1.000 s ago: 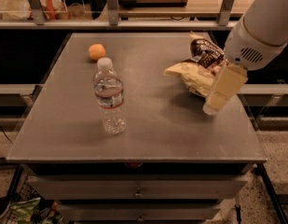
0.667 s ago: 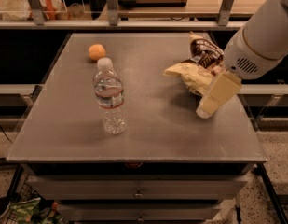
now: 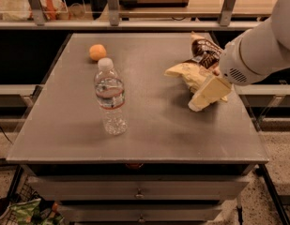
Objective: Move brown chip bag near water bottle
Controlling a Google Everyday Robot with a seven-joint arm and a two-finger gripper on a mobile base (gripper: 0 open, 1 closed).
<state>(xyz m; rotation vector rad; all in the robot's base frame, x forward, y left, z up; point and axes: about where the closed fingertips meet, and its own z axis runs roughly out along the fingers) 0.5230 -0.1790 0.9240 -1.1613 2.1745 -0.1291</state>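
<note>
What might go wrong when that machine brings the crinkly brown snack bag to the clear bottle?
The gripper sits at the near edge of the wrinkly brown-and-cream chip bag, so the glossy foil might slip free. The clear plastic water bottle stands upright and narrow; a bag slid into it could topple it.

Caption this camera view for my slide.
Gripper at the brown chip bag on the table; water bottle upright to its left, orange fruit behind the bottle.
</note>
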